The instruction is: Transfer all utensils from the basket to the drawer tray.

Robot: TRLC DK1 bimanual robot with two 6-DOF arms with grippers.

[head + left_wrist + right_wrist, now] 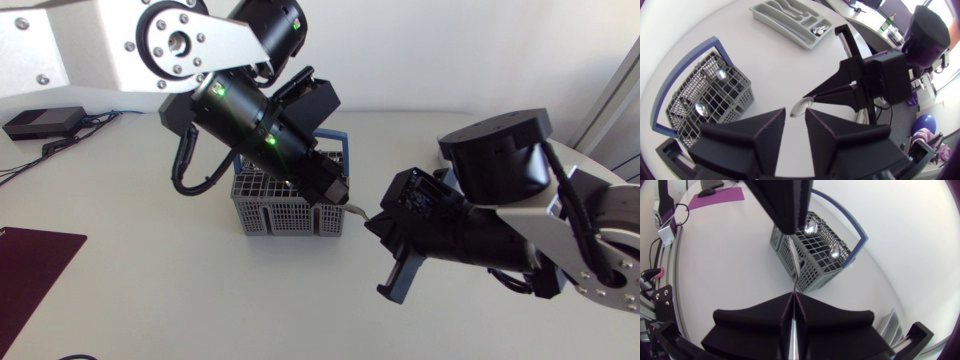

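Right gripper point(793, 298) clamps spoon point(800, 106), handle mostly hidden.

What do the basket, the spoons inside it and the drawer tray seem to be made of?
Basket: probably grey plastic, matte, judging by its even moulded grid walls.
Spoons: polished metal, probably steel; their bowls give mirror-like highlights.
Drawer tray: light grey, matte, with rounded moulded compartments, so probably plastic, though the look leaves this open.

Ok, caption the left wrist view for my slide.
Open left gripper faces a spoon held by the right gripper; two spoons in the basket, tray beyond.
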